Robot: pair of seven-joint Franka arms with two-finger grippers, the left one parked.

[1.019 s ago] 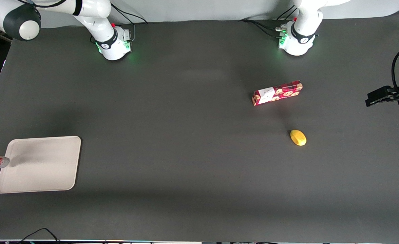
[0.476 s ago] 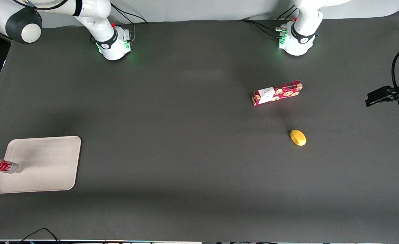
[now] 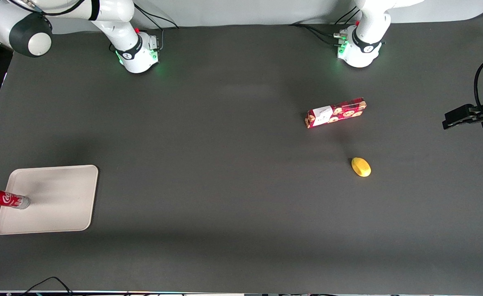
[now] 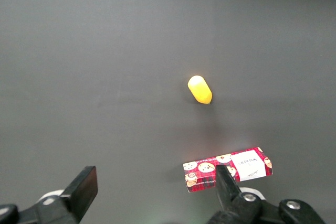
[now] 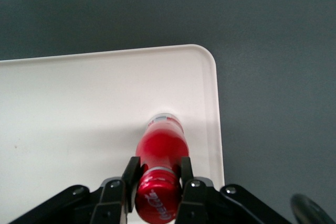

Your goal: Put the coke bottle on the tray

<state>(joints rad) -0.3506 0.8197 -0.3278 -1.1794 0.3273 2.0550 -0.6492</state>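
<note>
Pincer [image 5: 157,182] gripping coke bottle [image 5: 160,150] neck, over tray [image 5: 79,103]

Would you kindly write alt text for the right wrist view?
The gripper is shut on the coke bottle, held upright with its base over the beige tray near a rounded corner. Dark grey table surrounds the tray.
</note>
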